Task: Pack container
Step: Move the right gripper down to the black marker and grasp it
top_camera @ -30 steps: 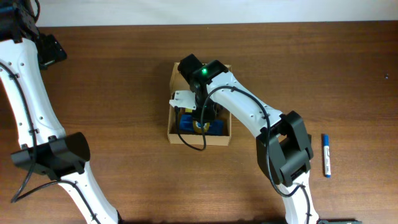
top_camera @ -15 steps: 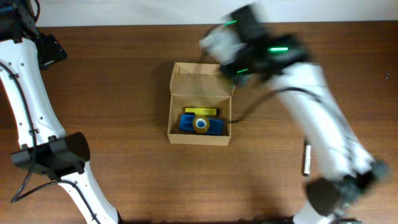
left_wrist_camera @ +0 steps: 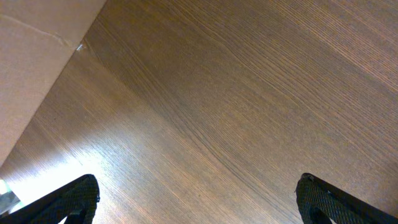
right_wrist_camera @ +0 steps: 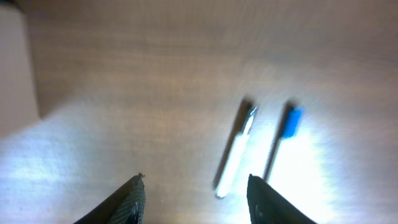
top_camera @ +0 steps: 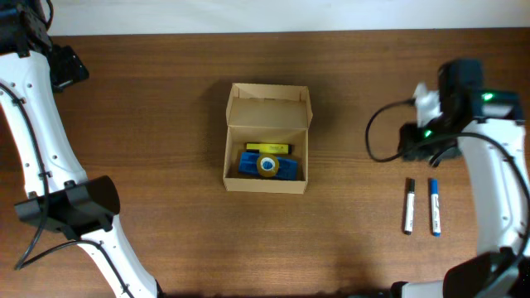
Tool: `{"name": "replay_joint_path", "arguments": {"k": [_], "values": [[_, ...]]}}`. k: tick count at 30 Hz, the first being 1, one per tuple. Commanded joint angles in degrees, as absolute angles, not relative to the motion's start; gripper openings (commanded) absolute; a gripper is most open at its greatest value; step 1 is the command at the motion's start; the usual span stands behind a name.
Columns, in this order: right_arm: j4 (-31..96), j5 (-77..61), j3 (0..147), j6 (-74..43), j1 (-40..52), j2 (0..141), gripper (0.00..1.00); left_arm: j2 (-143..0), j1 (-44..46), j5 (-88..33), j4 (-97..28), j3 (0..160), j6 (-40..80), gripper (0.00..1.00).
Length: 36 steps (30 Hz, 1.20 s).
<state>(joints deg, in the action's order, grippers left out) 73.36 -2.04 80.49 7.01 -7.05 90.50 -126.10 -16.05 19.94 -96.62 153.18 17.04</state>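
A robotics lab bench. A plain wood-grain table [top_camera: 149,99] fills the view, with a pale wall [top_camera: 248,15] along its 12 o'clock edge. One white robot arm [top_camera: 40,141] with black joints rises from 7 o'clock and a second arm [top_camera: 489,182] from 5 o'clock. A cardboard box [top_camera: 267,108] sits at centre.

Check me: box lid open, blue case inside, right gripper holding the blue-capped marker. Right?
One part is wrong. The right gripper holds nothing, and its jaws stand apart. The blue-capped marker lies on the table beside the other marker, as the right wrist view shows. The rest stands: the box has its lid open, with the blue case inside.
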Motion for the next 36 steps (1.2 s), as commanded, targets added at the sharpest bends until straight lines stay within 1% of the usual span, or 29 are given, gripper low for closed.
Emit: {"name": "replay_joint_path", "arguments": {"k": [1,5,11,19,27,36], "values": [[70.1,-3.2,73.0,3.9,-7.6,90.5,0.54,-125.9,-16.2,20.1,-96.7,152.9,16.4,1.0],[64.1,-3.2,65.1,3.7,-9.4,90.5,0.57,-125.9,-16.2,20.1,-96.7,152.9,16.4,1.0],[60.8,-4.8,59.9,2.5,-14.2,90.5,0.58,-125.9,-16.2,20.1,-96.7,152.9,16.4,1.0],[59.2,-4.2,58.5,2.5,-15.8,91.4,0.59,-125.9,-16.2,20.1,-96.7,152.9,16.4,1.0],[57.3,-3.2,58.5,-0.6,-15.8,96.5,0.58,-125.9,-16.2,20.1,-96.7,152.9,16.4,1.0],[55.6,-2.2,58.5,-1.0,-15.9,101.4,0.58,-125.9,-16.2,20.1,-96.7,152.9,16.4,1.0]]}}
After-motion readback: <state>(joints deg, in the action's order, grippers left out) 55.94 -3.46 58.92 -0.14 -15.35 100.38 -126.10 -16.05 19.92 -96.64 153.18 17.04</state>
